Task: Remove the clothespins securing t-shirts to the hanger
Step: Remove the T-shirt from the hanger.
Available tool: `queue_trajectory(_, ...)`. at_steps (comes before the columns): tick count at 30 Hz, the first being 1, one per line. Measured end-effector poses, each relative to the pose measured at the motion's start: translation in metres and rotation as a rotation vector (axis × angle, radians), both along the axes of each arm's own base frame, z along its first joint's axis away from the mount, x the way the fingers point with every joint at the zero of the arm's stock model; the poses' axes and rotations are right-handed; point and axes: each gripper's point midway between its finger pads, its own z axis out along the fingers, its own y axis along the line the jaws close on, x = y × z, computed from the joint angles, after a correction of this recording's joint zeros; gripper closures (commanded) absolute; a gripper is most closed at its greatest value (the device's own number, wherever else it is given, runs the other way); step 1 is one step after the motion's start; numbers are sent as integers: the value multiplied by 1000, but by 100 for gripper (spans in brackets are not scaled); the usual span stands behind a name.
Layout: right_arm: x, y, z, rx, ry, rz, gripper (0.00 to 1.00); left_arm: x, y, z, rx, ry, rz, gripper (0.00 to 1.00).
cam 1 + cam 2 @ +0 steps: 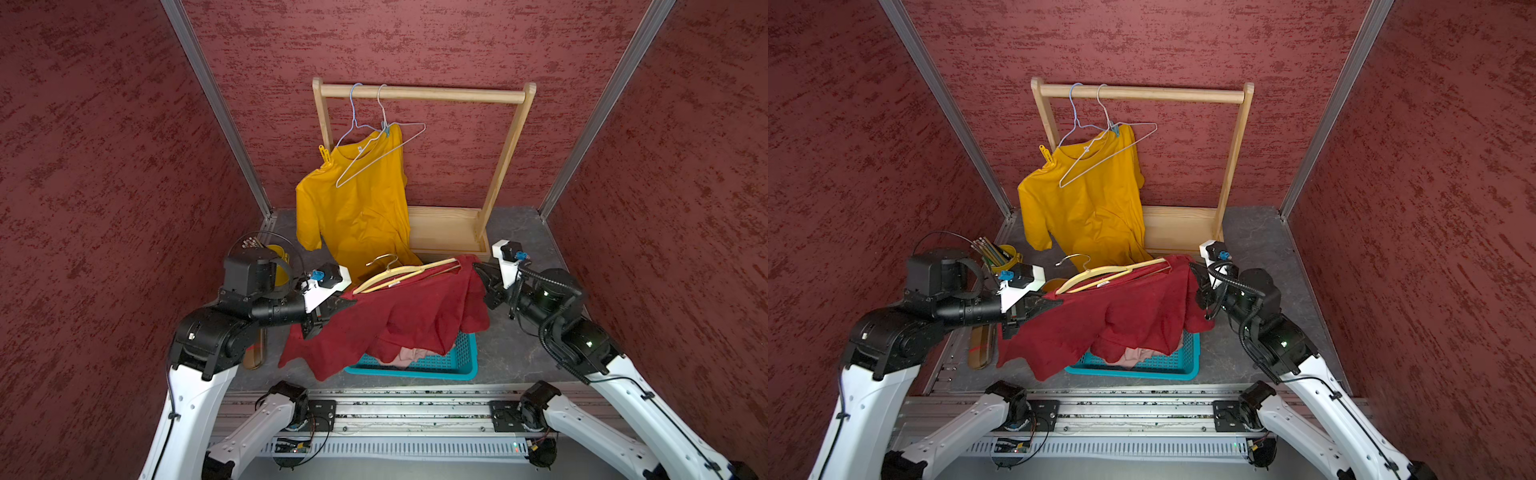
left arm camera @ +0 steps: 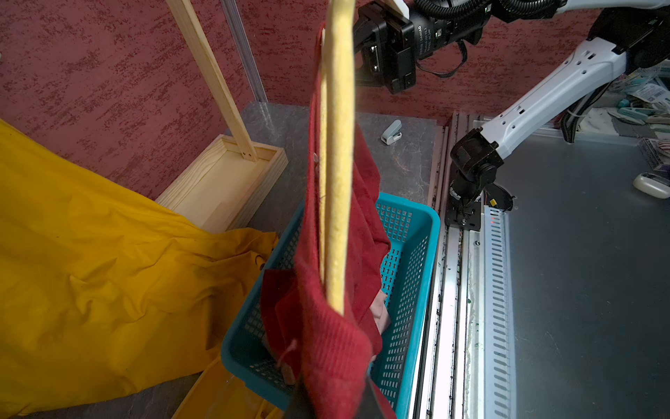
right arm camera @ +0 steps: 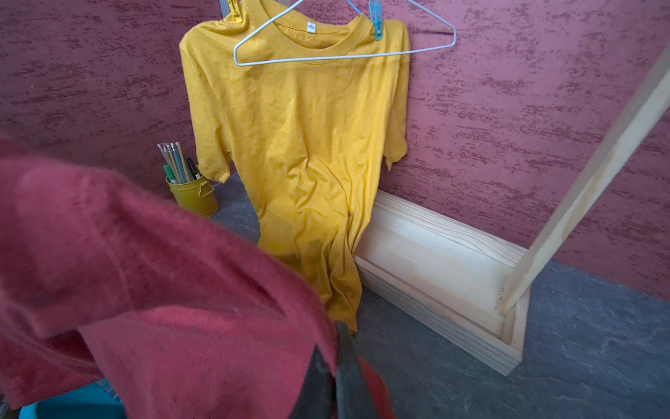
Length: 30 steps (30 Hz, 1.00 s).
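A mustard yellow t-shirt [image 1: 357,208] [image 1: 1084,208] [image 3: 301,145] hangs from a wire hanger on the wooden rack [image 1: 424,93]. A yellow clothespin [image 1: 325,156] [image 1: 1045,156] grips one shoulder and a light blue clothespin [image 1: 385,129] [image 3: 376,18] the other. A dark red t-shirt [image 1: 395,316] [image 2: 337,348] [image 3: 145,290] is stretched above the teal basket, with a pale yellow hanger [image 1: 399,274] [image 2: 339,145] partly inside its neck opening. My left gripper [image 1: 351,302] [image 2: 335,399] is shut on one end of it and my right gripper [image 1: 478,268] [image 3: 331,348] on the other. A pale grey stapler lies on the table.
The teal basket [image 1: 457,370] [image 2: 409,254] holds a pale pink shirt [image 1: 409,355]. The rack's wooden base box [image 1: 444,232] stands behind it. A yellow cup of pencils [image 1: 1007,253] [image 3: 194,196] is at the back left, and a brown flat object [image 1: 253,353] lies under my left arm.
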Motion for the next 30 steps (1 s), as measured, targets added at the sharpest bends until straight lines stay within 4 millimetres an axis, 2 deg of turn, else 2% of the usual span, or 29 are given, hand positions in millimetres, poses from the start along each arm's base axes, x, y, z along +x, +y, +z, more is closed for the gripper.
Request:
queue_trajectory(15, 21, -2, 9, 99, 96, -91, 100, 2, 1, -2, 25, -28, -9, 100)
queue_trajectory(21, 25, 7, 11, 174, 139, -58, 100, -6, 5, 11, 19, -71, 1, 100)
queue_trajectory(25, 29, 12, 27, 227, 147, -40, 100, -13, 8, 23, 16, -95, 4, 100)
queue_trajectory(30, 32, 10, 48, 292, 148, -34, 100, -16, 10, 25, 18, -126, 5, 100)
